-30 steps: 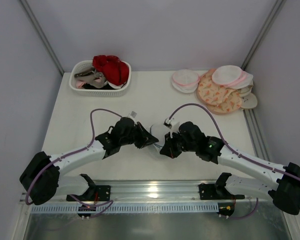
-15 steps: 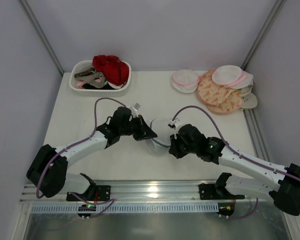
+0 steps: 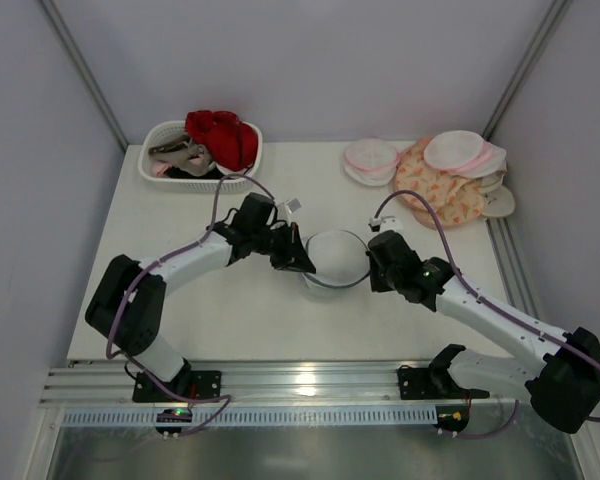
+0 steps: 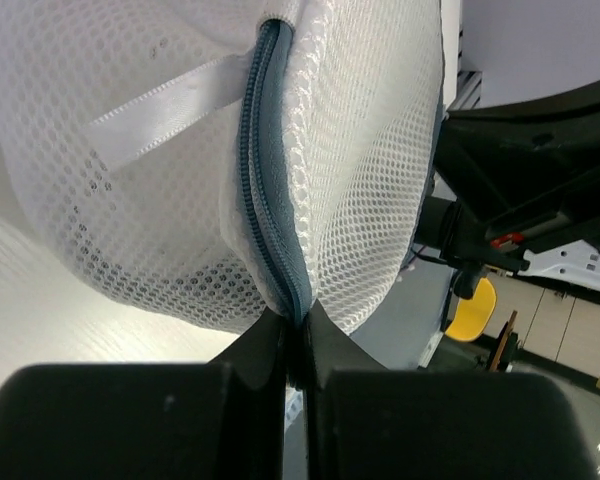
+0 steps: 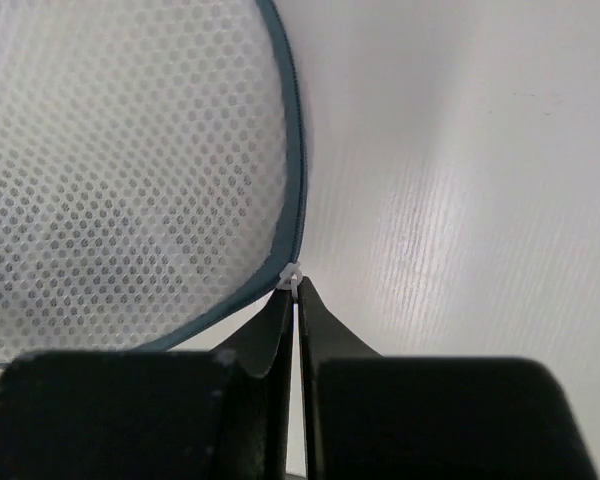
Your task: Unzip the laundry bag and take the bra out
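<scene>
The laundry bag, round white mesh with a dark grey zipper rim, is held off the table between both grippers. My left gripper is shut on the bag's left edge; in the left wrist view its jaws pinch the zipper seam of the mesh. My right gripper is shut on the small white zipper pull at the rim of the bag. A white satin strip shows against the mesh. The bra is hidden.
A white basket holding a red garment stands at the back left. Pink-rimmed round pouches and peach patterned pouches lie at the back right. A metal rail runs along the near edge.
The right gripper has moved away from the left one, pulling the bag. It went from a bunched lump to a spread, round shape between them.
</scene>
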Tool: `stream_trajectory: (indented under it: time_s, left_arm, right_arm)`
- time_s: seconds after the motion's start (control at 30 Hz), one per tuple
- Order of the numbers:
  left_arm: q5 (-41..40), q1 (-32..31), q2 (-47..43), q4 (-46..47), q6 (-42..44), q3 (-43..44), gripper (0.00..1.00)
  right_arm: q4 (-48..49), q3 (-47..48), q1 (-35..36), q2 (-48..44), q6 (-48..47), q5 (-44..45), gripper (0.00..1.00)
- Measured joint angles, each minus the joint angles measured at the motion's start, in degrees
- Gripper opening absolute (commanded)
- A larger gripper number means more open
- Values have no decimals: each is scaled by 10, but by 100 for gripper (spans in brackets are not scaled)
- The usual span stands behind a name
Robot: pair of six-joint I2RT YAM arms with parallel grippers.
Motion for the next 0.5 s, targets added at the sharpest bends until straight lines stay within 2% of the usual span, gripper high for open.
stream_trajectory:
  time_s: [0.33, 0.37, 0.43, 0.47, 0.5]
  left_arm:
    - [79, 7, 90, -57, 70, 118, 1]
    - [87, 7, 107, -64, 73, 140, 9]
    - [97, 9, 143, -77, 85, 190, 36]
    - [99, 10, 160, -79, 90, 214, 68]
    - [100, 11, 174, -80, 93, 234, 85]
  right_arm:
    - [13, 1, -45, 3, -24, -31, 4]
    - [12, 1, -46, 3, -27, -35, 4]
    - [12, 1, -50, 3, -33, -42, 3]
    - [14, 0, -50, 2, -34, -49, 4]
    - [17, 0, -50, 2, -35, -58, 4]
